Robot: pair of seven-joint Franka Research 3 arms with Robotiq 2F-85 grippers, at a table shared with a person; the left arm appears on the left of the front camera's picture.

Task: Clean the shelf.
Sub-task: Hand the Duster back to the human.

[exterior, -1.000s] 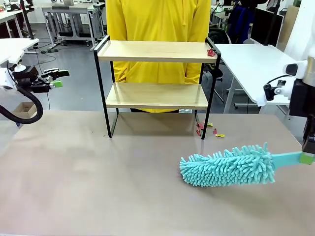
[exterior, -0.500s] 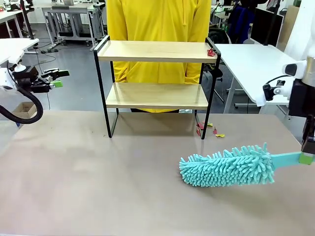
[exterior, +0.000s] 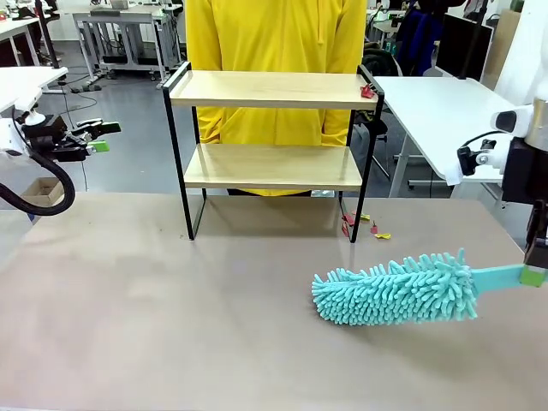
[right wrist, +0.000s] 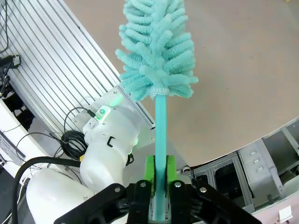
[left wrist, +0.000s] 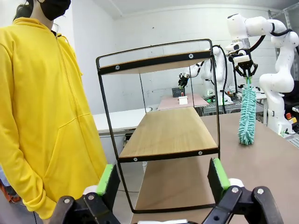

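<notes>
Barely begun: fluffy teal microfibre duster [exterior: 396, 293] clamped by its handle in right gripper [exterior: 535, 276], near-right of untouched two-tier wood-and-black-frame shelf [exterior: 271, 90]; left gripper [exterior: 101, 137] wide, empty, far left.

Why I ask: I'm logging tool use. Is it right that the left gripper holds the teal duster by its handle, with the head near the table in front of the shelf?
Not quite: the right gripper holds the teal duster, as the right wrist view shows. The left gripper is open. The rest stands, shelf included.
</notes>
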